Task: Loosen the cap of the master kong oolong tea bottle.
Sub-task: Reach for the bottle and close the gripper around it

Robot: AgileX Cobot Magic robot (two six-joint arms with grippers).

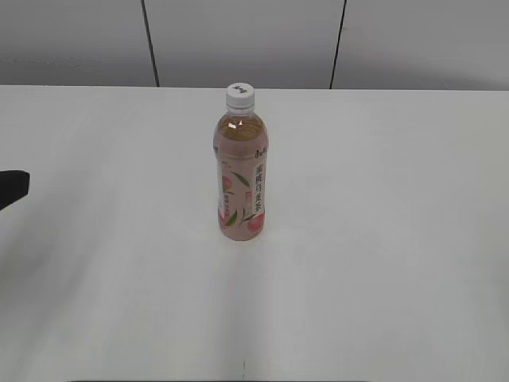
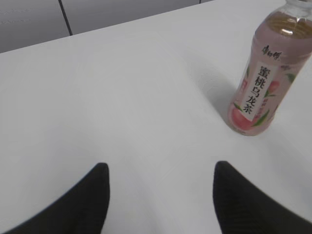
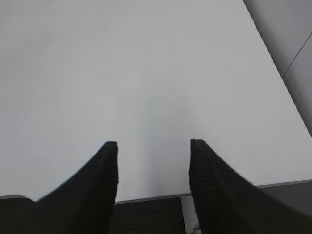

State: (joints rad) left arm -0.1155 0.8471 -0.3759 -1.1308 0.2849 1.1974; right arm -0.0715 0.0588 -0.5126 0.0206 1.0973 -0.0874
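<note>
The master kong oolong tea bottle (image 1: 241, 175) stands upright in the middle of the white table, amber tea inside, pink peach label facing me. Its white cap (image 1: 239, 95) sits on top. The bottle also shows at the upper right of the left wrist view (image 2: 265, 83), with the cap cut off by the frame edge. My left gripper (image 2: 158, 168) is open and empty, well above the table to the left of the bottle; a dark part of it shows at the exterior view's left edge (image 1: 12, 189). My right gripper (image 3: 153, 145) is open and empty above the table's near edge.
The white table (image 1: 382, 239) fills the exterior view, with a grey panelled wall (image 1: 238, 40) behind it. In the right wrist view the table's near edge (image 3: 156, 197) and a dark gap below it show.
</note>
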